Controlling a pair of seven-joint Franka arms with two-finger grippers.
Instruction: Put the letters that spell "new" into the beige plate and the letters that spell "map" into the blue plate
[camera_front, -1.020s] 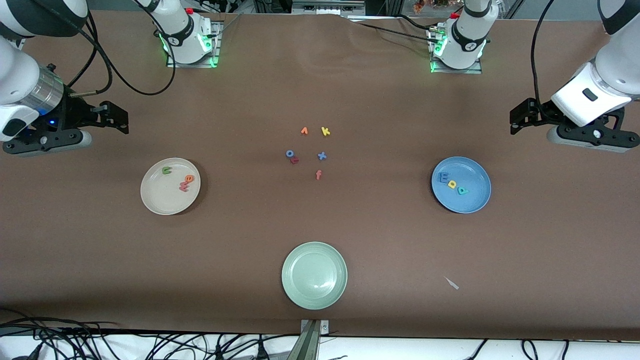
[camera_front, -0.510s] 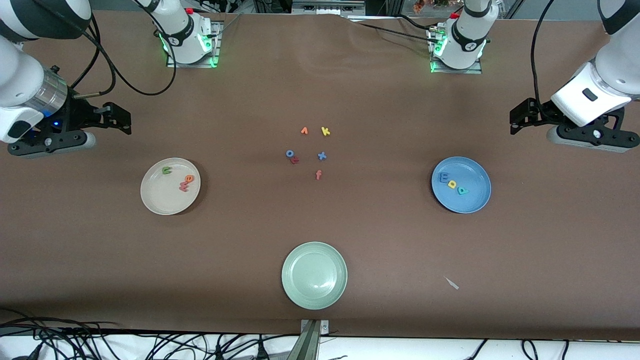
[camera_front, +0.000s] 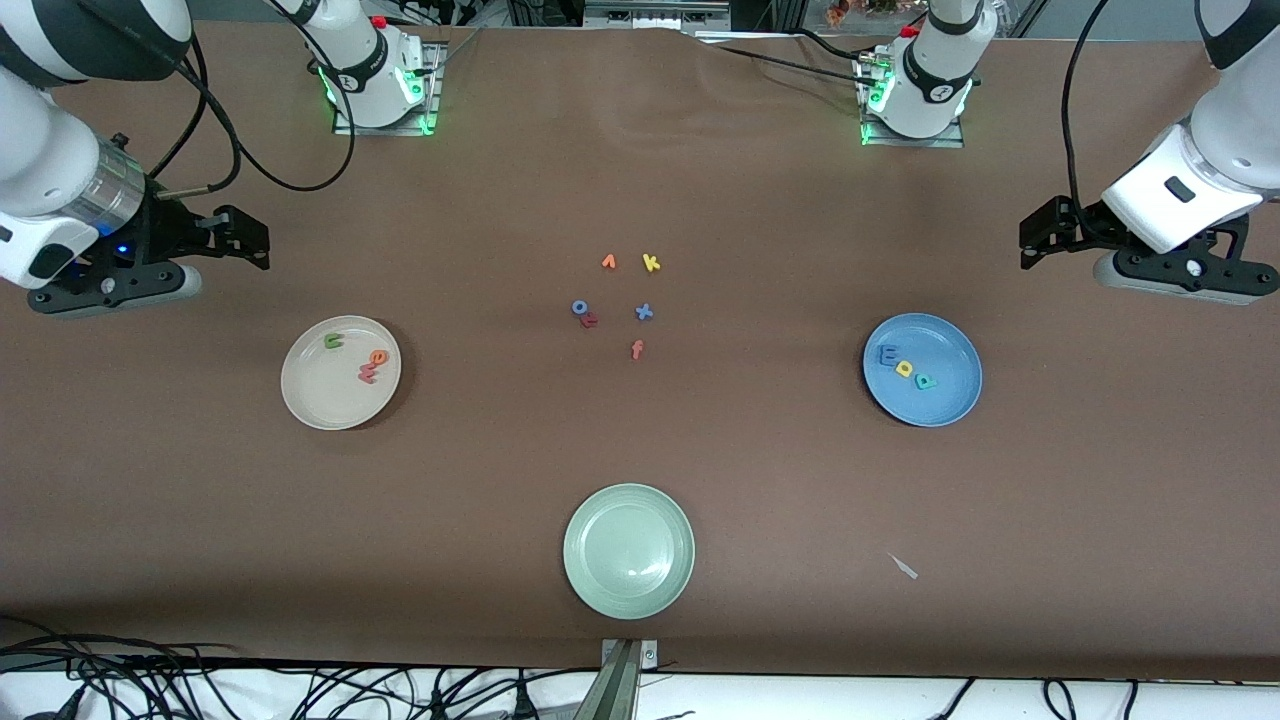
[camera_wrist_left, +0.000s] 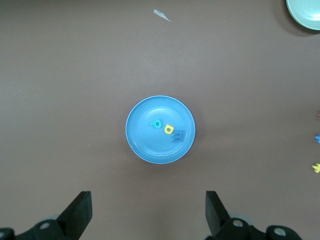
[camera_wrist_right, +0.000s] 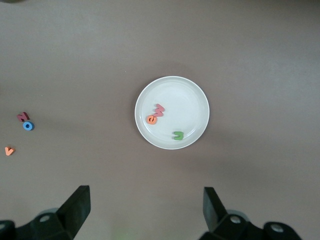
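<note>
the right gripper (camera_front: 245, 238) has barely moved. its fingers are spread wide as before, with nothing between them, and it hangs over bare table at about 10 o'clock from the beige plate (camera_front: 300, 390). nothing else has shifted.

The round beige plate (camera_front: 341, 373) sits on the counter toward the right arm's end, holding a green n (camera_front: 334, 340), an orange e (camera_front: 378, 356) and a pinkish-red w (camera_front: 367, 373), the e and w touching. Toward the left arm's end, the round blue plate (camera_front: 922, 369) holds a blue m (camera_front: 887, 354), a yellow a (camera_front: 905, 368) and a teal p (camera_front: 926, 381) lying flat in a close row.
</note>
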